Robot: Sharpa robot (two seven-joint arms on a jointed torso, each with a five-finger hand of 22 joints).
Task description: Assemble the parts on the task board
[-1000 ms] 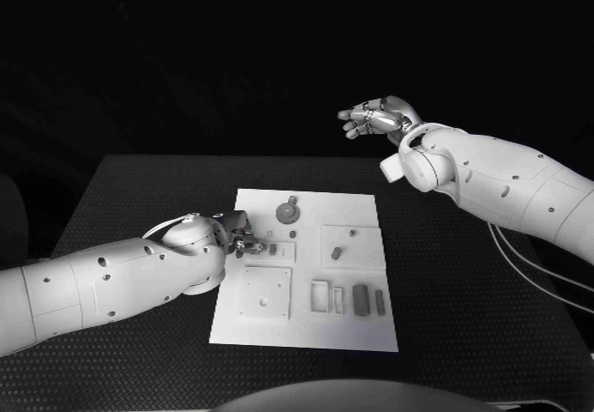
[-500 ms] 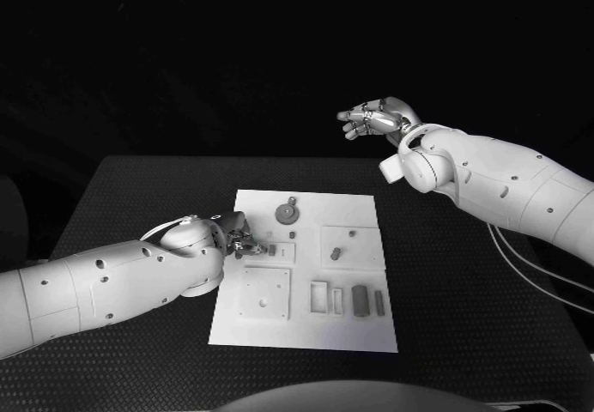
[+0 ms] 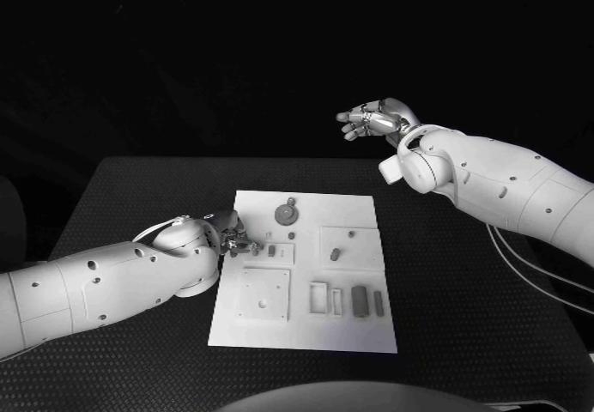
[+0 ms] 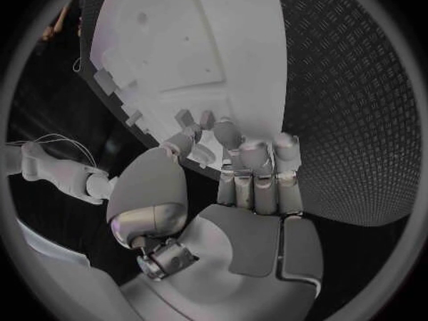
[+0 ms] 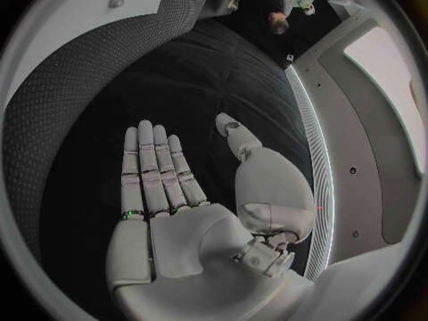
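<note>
The white task board (image 3: 310,330) lies in the middle of the black table. My left hand (image 3: 235,239) hovers at the board's left edge, its fingers curled in and bunched close to a small grey part (image 3: 270,251). In the left wrist view the fingertips (image 4: 223,132) stay apart from the thumb near the board's edge (image 4: 223,43); whether they pinch anything is hidden. A round part (image 3: 287,211) and a small peg (image 3: 336,253) rest farther in. My right hand (image 3: 378,118) is raised beyond the table's far edge, its fingers (image 5: 152,164) straight and holding nothing.
A square plate (image 3: 265,292) sits at the board's near left. Two dark bars (image 3: 360,300) and pale slots (image 3: 319,296) line its near right. Bare black table mat (image 3: 124,189) surrounds the board on all sides.
My left hand and forearm have drifted slightly left, back from the small grey part. The right hand has stayed where it was.
</note>
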